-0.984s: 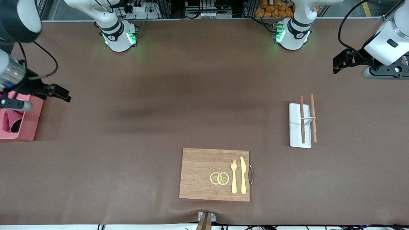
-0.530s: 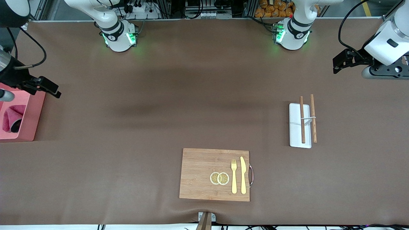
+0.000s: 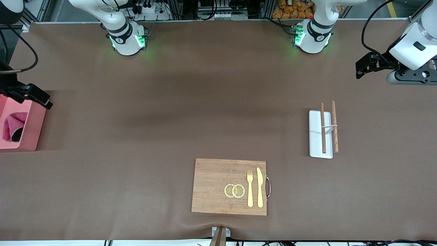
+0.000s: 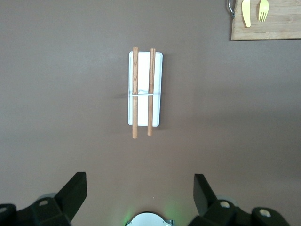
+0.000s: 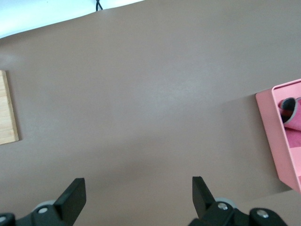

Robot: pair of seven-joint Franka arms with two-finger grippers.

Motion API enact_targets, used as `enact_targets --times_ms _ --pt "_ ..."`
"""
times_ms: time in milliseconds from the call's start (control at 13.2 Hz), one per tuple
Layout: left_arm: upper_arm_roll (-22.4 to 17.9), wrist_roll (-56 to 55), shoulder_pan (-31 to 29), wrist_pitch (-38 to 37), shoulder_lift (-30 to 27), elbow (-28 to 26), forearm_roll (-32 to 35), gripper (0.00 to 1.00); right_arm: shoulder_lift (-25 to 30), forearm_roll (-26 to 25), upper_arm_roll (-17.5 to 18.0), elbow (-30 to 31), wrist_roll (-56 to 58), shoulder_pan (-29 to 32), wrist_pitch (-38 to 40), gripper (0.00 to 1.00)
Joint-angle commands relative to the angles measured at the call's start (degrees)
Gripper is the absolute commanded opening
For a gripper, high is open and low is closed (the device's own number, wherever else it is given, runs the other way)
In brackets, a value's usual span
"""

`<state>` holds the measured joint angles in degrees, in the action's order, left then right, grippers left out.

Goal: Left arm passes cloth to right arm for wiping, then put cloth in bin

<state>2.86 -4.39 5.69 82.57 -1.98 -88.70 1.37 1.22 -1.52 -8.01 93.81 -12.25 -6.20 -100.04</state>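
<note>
The right hand (image 3: 36, 97) hangs empty, fingers apart, over the bin's (image 3: 29, 131) rim. The cloth (image 3: 13, 123) lies crumpled inside: soft, light, best pinched at a raised fold. The left hand (image 3: 363, 65), fingers apart, waits above the counter (image 3: 205, 112).

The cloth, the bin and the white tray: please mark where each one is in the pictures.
cloth (image 3: 13, 125), front view, on the pink fold lying inside the bin.
bin (image 3: 31, 131), front view, on the wall facing the table's middle.
white tray (image 3: 314, 136), front view, on the bare strip beside the chopsticks.
</note>
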Motion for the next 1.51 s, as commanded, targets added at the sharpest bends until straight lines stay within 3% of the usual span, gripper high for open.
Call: enact_targets --times_ms 0,378,833,1438 --pt "0.21 0.17 -0.25 -0.74 0.31 0.89 -0.23 1.00 -2.98 -1.21 0.36 -3.10 2.56 3.37 0.72 1.00" --pt "0.21 0.35 -0.33 -0.74 0.22 0.98 -0.32 1.00 -3.68 -0.94 0.45 -4.42 4.17 5.85 1.25 1.00" --pt "0.21 -0.09 -0.25 -0.74 0.22 0.98 -0.76 1.00 -3.25 3.45 0.72 -4.51 3.55 4.71 5.64 1.00" --pt "0.21 -0.18 -0.33 -0.74 0.22 0.98 -0.67 1.00 -3.16 3.89 0.72 -4.60 3.64 4.71 5.73 1.00"
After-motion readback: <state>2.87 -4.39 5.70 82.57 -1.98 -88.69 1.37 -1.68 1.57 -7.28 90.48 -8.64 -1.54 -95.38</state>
